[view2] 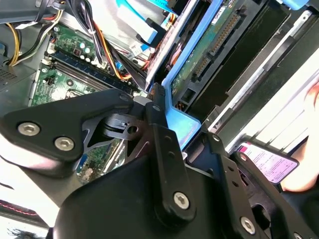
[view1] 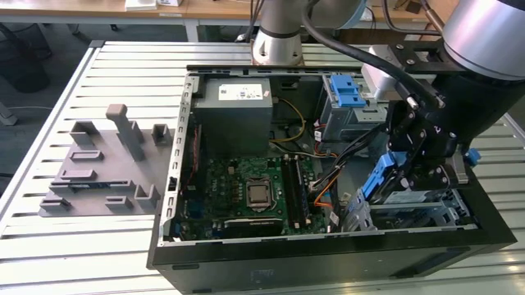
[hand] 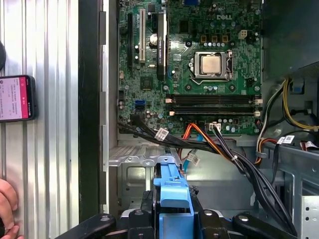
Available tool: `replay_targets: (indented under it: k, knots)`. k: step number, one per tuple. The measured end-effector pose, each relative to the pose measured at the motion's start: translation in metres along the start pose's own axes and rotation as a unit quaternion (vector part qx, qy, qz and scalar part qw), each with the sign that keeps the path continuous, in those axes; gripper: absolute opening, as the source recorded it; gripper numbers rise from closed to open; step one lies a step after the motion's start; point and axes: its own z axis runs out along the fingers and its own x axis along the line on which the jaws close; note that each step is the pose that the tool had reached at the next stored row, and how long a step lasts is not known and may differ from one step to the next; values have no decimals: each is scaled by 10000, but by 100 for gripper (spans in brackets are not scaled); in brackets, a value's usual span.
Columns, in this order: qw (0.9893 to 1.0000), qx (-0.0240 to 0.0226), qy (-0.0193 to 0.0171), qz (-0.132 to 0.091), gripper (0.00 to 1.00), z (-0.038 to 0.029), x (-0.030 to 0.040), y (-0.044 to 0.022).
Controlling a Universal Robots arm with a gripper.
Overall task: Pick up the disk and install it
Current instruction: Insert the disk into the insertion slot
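Observation:
My gripper (view1: 417, 179) hangs over the front corner of the open computer case (view1: 328, 255), at the exterior view's right, shut on the disk (view1: 384, 178). The disk stands on edge in its blue plastic carrier, with its silver face partly down in the metal drive bay (view1: 434, 216). In the first wrist view the blue carrier (hand: 172, 191) is clamped between the two black fingers (hand: 147, 211), below the cables. The second wrist view shows the blue carrier (view2: 180, 124) and the disk's green circuit board (view2: 212, 42) past the gripper (view2: 158, 107).
Inside the case lie the green motherboard (view1: 254, 184), a grey power supply box (view1: 238, 114) and a silver cage with a blue latch (view1: 348, 98). Bundled cables (hand: 219, 147) cross near the bay. A grey fixture (view1: 107, 166) sits on the slatted table. A phone (hand: 15, 98) and a hand (hand: 6, 204) are beside the case.

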Motion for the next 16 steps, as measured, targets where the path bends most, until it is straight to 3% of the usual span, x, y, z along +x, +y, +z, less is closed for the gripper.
replay_targets:
  k: [7, 9, 11, 12, 16]
  knots:
    - [10000, 0, 1, 0, 36, 14, 0, 0]
    - [10000, 0, 1, 0, 43, 14, 0, 0]
    - [10000, 0, -2, 0, 43, 21, 0, 0]
    - [10000, 0, -1, 0, 50, 35, 0, 0]
    - [10000, -1, -1, 0, 49, 101, 1, 0]
